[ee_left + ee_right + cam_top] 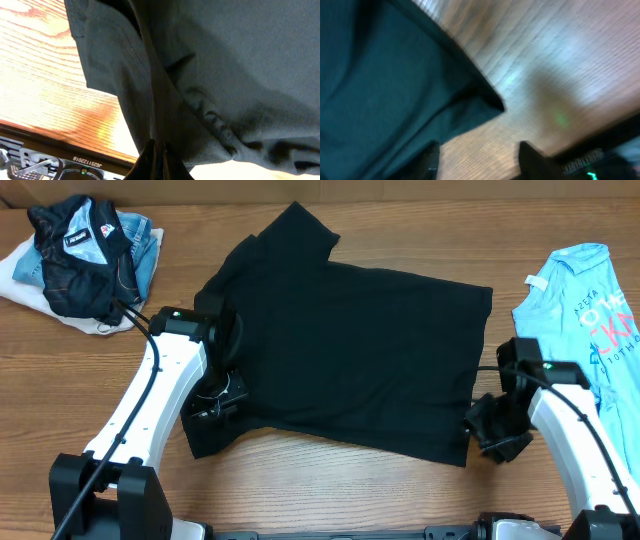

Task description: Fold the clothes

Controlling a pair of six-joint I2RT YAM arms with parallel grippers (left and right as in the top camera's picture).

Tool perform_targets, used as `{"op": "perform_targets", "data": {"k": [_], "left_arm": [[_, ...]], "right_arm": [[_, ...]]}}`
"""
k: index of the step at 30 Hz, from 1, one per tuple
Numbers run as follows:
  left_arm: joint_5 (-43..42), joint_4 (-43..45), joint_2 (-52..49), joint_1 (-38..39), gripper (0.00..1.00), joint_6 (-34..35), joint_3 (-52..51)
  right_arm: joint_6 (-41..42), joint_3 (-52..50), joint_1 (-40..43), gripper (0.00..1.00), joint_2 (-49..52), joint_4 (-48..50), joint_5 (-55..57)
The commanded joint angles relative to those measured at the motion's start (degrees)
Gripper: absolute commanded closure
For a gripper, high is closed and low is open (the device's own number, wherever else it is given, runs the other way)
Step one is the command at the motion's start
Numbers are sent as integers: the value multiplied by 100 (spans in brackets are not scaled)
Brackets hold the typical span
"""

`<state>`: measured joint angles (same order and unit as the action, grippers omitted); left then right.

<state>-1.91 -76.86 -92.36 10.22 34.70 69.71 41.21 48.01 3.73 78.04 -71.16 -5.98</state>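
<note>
Nearest the robot, toward the front of the table (330, 500), the left end effector (156, 160) is clenched on a thin fold of the black T-shirt (350, 350) at the garment's left side, the cloth running straight down into the closed tips. The right end effector (480, 159) is released, its fingers apart with bare wood between them and the shirt's lower right corner (492, 102) lying free just ahead; that view is blurred, so the gap is probably wider than it reads. The step in hand looks like taking that corner. It would go best with the fingers set squarely over the hem, closing on all layers before any lift, then both sides raised level so the limp knit neither sags nor drags. The fabric is matte, soft cotton with a stitched hem and small puckers around the pinch, while the table is glossy wood grain that throws back light. Farther off, the shirt lies mostly flat and slanted across the middle, one sleeve (305, 230) pointing away. Beyond it, a crumpled dark jacket (80, 255) sits far left, and a light blue T-shirt (590, 310) lies close by on the right.
</note>
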Motion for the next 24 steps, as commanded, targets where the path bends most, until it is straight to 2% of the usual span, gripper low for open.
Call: {"op": "perform_targets", "data": {"k": [1, 13, 18, 20, 24], "left_arm": [[-50, 15, 131, 31, 96, -151, 101], [-52, 39, 131, 31, 96, -153, 101], [-52, 42, 131, 31, 95, -151, 101], [-52, 48, 131, 31, 95, -153, 101], [-52, 48, 131, 31, 95, -153, 101]], "right_arm": [[-111, -387, 7, 33, -57, 505, -619], [-66, -1032, 9, 33, -55, 1414, -669], [-66, -1281, 9, 37, -55, 1659, -651], [-52, -1346, 9, 41, -55, 1714, -651], [-42, -1355, 9, 59, -57, 1735, -654]]}}
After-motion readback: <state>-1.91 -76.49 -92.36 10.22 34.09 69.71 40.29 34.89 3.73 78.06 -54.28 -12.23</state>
